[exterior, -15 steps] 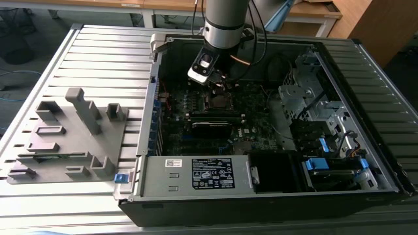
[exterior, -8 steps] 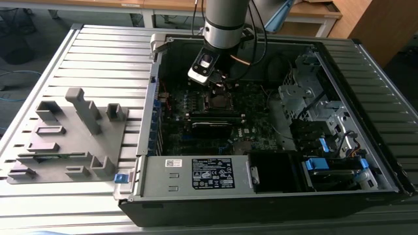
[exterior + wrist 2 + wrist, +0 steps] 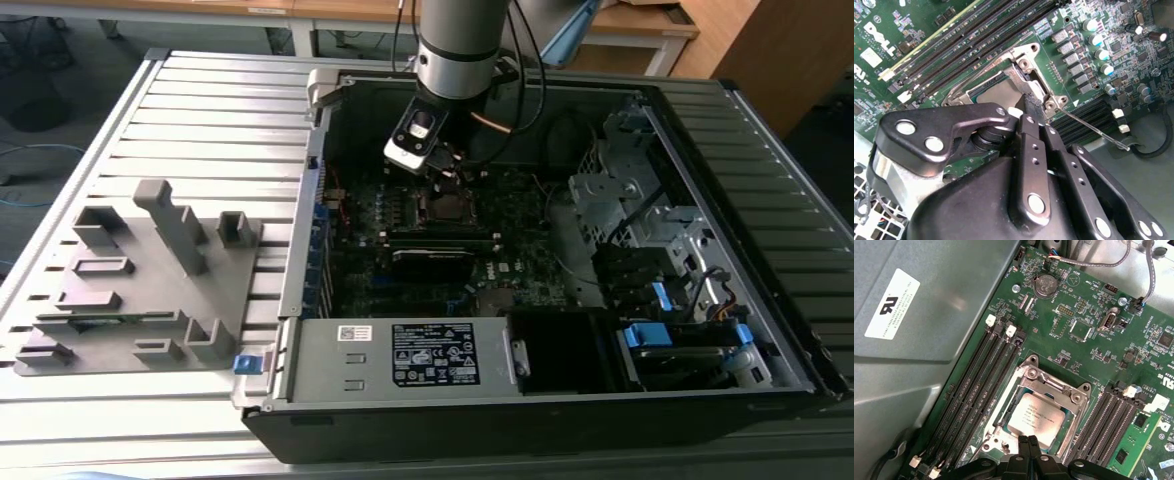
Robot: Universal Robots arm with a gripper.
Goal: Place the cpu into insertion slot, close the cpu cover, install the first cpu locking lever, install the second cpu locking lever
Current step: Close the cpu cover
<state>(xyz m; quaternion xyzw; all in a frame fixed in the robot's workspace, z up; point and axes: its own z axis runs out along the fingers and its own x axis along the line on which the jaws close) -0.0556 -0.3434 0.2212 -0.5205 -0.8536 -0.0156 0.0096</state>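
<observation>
Gripper [image 3: 1028,440] being held at cpu cover [image 3: 1054,383] edge, fingers being pressed together; cpu [image 3: 1036,417] being enclosed in insertion slot [image 3: 1003,412].

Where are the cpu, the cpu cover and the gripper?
cpu [image 3: 1035,417], first wrist view, middle of its metal face.
cpu cover [image 3: 1051,385], first wrist view, frame bar beside the cpu.
gripper [image 3: 1028,440], first wrist view, midway between its fingertips.

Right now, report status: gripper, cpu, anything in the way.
Gripper shut, tip at edge of cover. Cpu seated, cover down around it. One lever juts out sideways. Nothing seen blocking.
</observation>
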